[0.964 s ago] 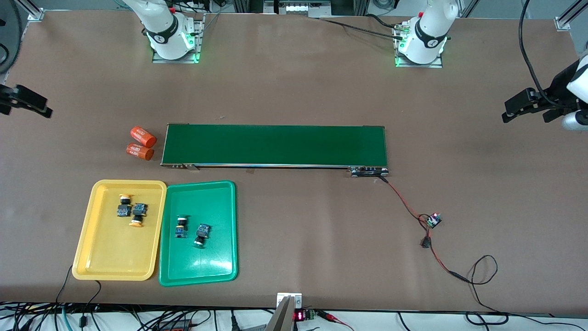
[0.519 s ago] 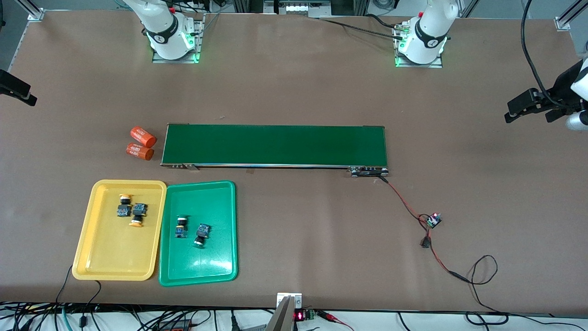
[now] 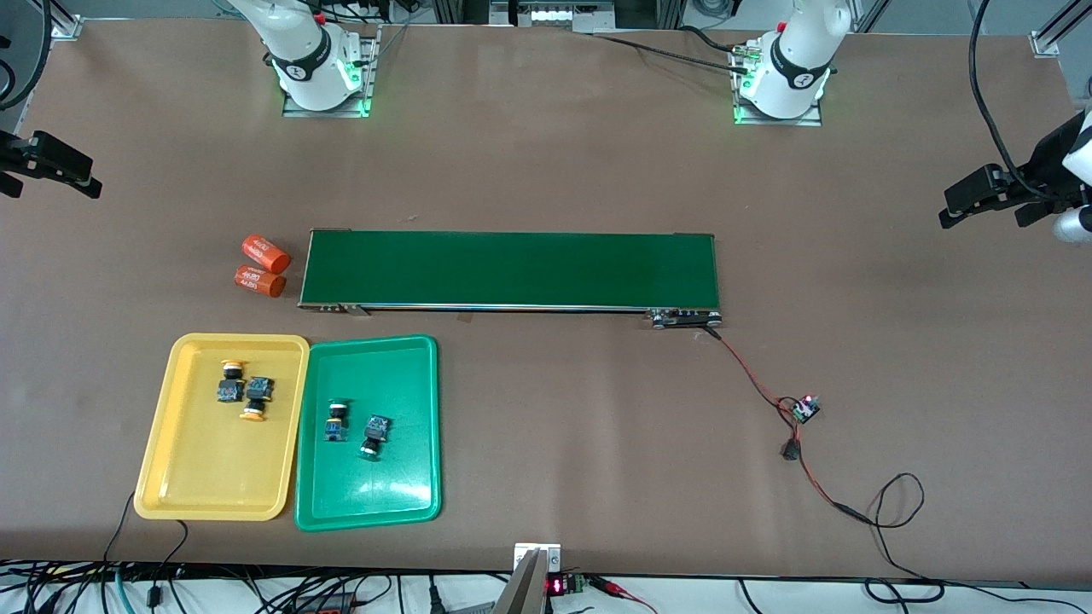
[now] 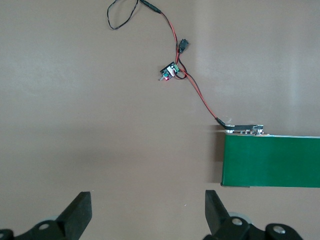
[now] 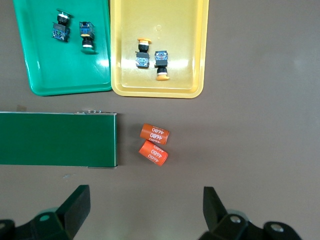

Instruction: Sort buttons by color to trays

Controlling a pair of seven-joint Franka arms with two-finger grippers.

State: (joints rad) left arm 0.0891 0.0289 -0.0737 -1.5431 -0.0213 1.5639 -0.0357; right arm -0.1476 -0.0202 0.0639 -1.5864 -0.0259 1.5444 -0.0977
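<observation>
Yellow-capped buttons (image 5: 150, 58) lie in the yellow tray (image 5: 190, 30), apart from both empty, open pincers.

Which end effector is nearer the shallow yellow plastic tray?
Right. The right end effector hangs open at the tray's end of the table; the left end effector, also open, hangs at the other end, away from the yellow tray.

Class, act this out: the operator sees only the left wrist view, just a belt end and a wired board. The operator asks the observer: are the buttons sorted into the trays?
Observer: Both yellow-capped buttons lie in the yellow tray.
Operator: And the green ones?
Observer: Both green-capped buttons lie in the green tray, beside the yellow one.
Operator: Where are the grippers?
Observer: The right gripper hangs over the table at the right arm's end, jaws open, empty; the left gripper likewise at its end.
</observation>
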